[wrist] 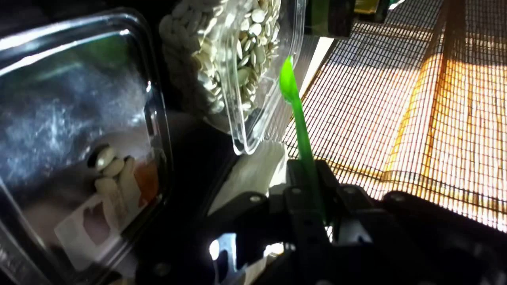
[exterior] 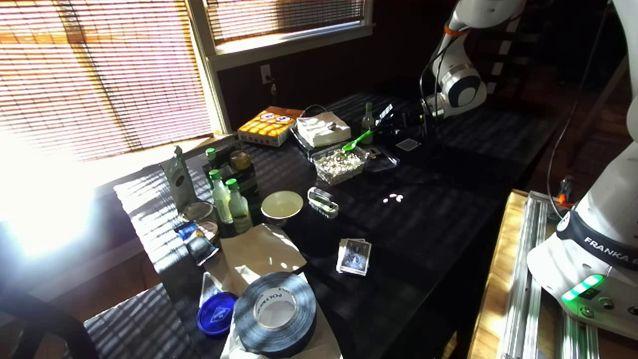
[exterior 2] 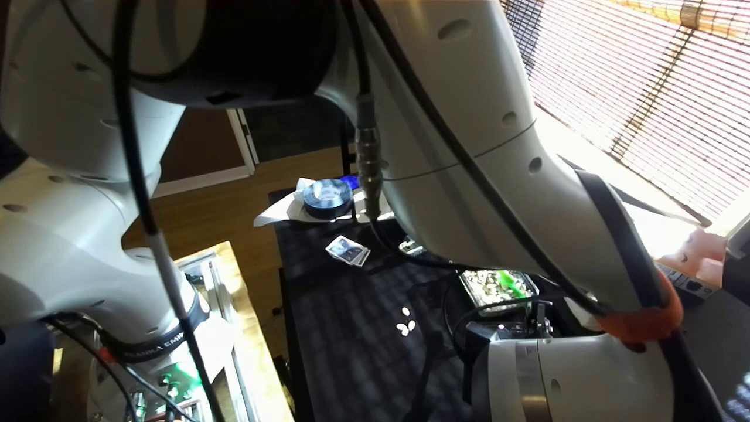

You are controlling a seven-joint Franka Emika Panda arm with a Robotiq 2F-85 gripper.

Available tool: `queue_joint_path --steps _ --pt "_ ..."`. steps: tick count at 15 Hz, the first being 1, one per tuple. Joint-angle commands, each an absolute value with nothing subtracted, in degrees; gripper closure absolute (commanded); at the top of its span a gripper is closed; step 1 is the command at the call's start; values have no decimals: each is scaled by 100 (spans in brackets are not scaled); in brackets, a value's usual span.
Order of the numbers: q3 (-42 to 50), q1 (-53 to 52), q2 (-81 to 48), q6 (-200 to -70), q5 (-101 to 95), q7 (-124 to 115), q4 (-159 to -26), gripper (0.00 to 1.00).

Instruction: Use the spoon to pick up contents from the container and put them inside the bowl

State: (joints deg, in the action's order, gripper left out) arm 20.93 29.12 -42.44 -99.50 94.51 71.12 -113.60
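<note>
The container is a clear plastic tub of pale seeds or beans; it also shows in an exterior view and the wrist view. My gripper is shut on the handle of the green spoon. The spoon slants down, its head over the container's edge by the gripper in an exterior view; it also shows in an exterior view. I cannot tell whether the spoon holds any contents. The bowl, round and pale yellow-green, stands apart from the container, far from the gripper.
A clear lid lies beside the container. Loose seeds and playing cards lie on the dark table. A brush sits between container and bowl. Green-capped bottles, a napkin stack and a tape roll stand around.
</note>
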Motion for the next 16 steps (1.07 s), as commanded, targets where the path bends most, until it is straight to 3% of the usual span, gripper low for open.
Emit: queue_joint_path --steps 1,16 --pt "2291 2874 -3758 -9988 9518 7998 -11784 97" --pt "2109 2144 -3314 -11375 10080 9464 -12354 97"
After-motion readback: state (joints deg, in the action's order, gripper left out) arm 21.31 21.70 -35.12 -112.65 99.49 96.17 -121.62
